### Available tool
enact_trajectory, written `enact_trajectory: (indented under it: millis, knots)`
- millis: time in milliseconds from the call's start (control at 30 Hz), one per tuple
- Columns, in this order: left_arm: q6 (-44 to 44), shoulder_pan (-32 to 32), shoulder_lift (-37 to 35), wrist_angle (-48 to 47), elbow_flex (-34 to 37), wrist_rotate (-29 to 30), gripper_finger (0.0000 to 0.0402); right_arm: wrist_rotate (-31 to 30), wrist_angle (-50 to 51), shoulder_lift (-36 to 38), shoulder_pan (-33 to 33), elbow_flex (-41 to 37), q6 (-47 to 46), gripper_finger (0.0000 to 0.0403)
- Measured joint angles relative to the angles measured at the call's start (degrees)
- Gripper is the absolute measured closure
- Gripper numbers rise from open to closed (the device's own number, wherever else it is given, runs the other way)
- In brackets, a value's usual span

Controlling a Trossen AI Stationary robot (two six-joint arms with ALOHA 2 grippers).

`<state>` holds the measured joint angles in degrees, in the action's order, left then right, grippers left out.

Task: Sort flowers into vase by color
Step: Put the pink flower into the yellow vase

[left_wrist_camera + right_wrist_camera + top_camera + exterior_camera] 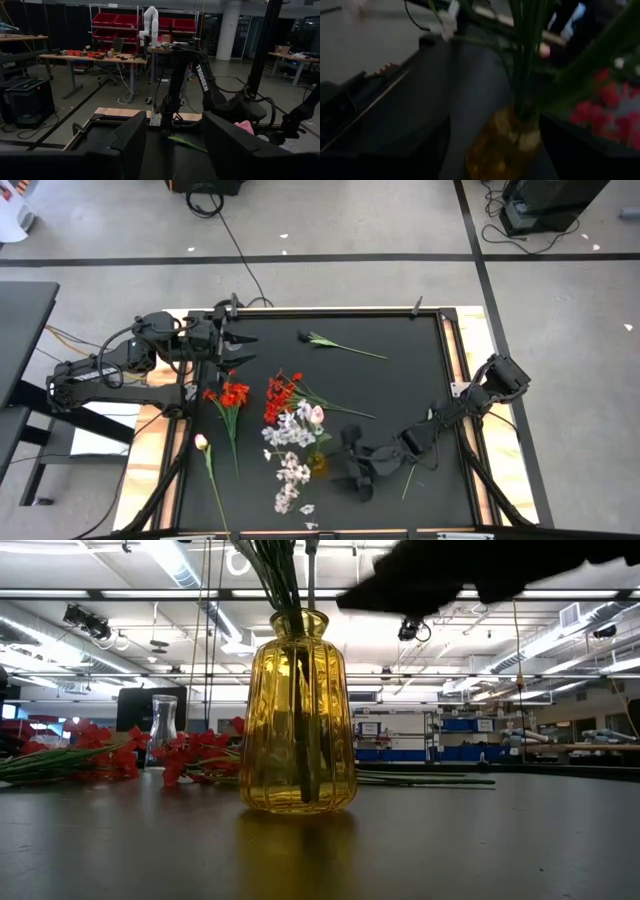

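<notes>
Right gripper (pixel 352 470) is hovering at 3 o'clock of the yellow vase (pixel 318 462), fingers apart, holding nothing. Left gripper (pixel 236 338) is waiting open at the table's (pixel 420 390) 10 o'clock corner. White flowers (pixel 292 432) and perhaps a pink one are already standing in the vase. Red flowers (pixel 232 395) are lying at 10 o'clock of it, a tulip (pixel 201 443) at 9, one stem (pixel 340 345) at 12. "TROSSEN" is showing on the right arm (pixel 202 77)

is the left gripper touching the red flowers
Apart. The high view shows the left gripper empty, and it is high above the red flowers.
</notes>
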<state>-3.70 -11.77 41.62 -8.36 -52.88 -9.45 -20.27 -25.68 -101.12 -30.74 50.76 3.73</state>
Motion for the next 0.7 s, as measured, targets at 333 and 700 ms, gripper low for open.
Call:
enact_trajectory:
  millis: [333, 700]
  knots:
    - [0.0, 0.0, 0.0, 0.0, 0.0, 0.0, 0.0205, -6.2, 3.3, 3.6, -0.4, -5.0, -17.4, 0.0094]
    - [0.0, 0.0, 0.0, 0.0, 0.0, 0.0, 0.0205, -14.4, 9.6, 22.8, 1.5, -12.5, -22.4, 0.0094]
